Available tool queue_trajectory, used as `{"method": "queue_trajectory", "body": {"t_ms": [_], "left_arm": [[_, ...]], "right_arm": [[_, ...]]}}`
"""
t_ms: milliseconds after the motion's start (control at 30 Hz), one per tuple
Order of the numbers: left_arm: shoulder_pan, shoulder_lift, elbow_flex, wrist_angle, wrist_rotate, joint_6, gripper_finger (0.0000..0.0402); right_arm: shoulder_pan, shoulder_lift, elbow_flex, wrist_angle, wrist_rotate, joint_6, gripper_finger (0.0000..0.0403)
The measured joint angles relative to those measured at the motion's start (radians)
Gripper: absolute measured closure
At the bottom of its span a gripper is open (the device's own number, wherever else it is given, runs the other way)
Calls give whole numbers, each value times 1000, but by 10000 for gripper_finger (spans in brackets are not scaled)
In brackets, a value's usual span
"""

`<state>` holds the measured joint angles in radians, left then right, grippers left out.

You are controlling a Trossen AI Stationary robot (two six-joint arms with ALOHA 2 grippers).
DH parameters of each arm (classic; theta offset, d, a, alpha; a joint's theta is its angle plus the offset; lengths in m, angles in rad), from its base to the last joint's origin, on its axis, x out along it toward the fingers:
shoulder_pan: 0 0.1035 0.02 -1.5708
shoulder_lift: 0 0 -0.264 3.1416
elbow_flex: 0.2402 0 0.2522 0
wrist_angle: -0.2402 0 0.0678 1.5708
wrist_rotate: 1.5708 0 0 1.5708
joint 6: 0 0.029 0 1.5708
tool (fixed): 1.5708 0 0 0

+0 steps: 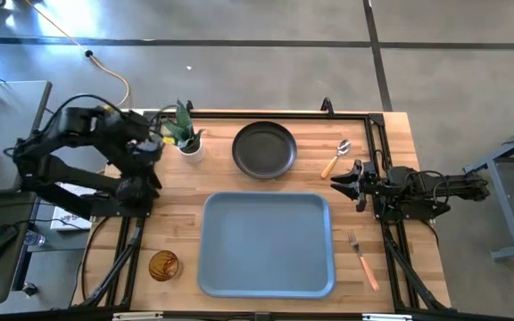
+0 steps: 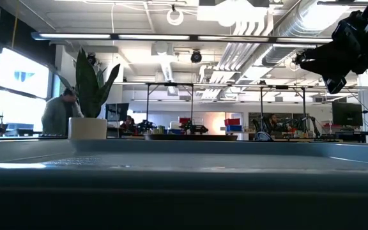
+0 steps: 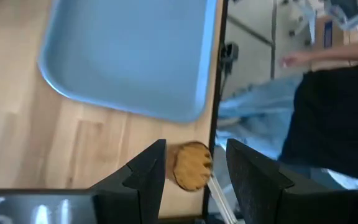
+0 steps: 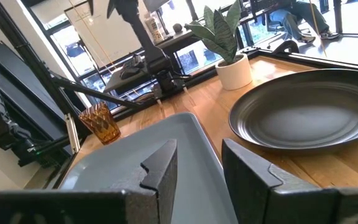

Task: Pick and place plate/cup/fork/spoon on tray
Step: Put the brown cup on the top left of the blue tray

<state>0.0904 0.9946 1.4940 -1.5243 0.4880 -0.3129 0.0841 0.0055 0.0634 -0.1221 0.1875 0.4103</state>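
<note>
The light blue-grey tray (image 1: 268,242) lies in the table's middle near the front. The dark plate (image 1: 264,149) lies behind it. The amber cup (image 1: 163,265) stands left of the tray near the front edge. The spoon (image 1: 335,158) lies right of the plate, the fork (image 1: 362,259) right of the tray. My left gripper (image 1: 150,147) is open above the table's left side, looking down on the cup (image 3: 191,165). My right gripper (image 1: 346,183) is open at the right, above the table, pointing toward the tray and plate (image 4: 309,115).
A white pot with a green plant (image 1: 186,135) stands at the back left, beside the plate. The arms' black frames run along the table's left and right edges. A person in dark clothes stands by the table's front edge (image 3: 328,112).
</note>
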Motion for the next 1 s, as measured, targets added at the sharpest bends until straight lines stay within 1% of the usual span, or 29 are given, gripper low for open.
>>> {"method": "queue_trajectory", "body": {"t_ms": [100, 267, 467, 667, 833, 1000], "left_arm": [[-77, 27, 0, -6, -25, -39, 245], [-223, 66, -5, -34, -149, -99, 245], [-380, 87, -82, -13, -231, -206, 245], [-503, 100, -209, 78, -235, -307, 245], [-580, 117, -291, 156, -235, -374, 245], [-638, 155, -348, 187, -243, -411, 245]], "right_arm": [[0, 0, 0, 0, 0, 0, 286], [0, 0, 0, 0, 0, 0, 286], [0, 0, 0, 0, 0, 0, 286], [0, 0, 0, 0, 0, 0, 286], [0, 0, 0, 0, 0, 0, 286], [0, 1, 0, 0, 0, 0, 286]]}}
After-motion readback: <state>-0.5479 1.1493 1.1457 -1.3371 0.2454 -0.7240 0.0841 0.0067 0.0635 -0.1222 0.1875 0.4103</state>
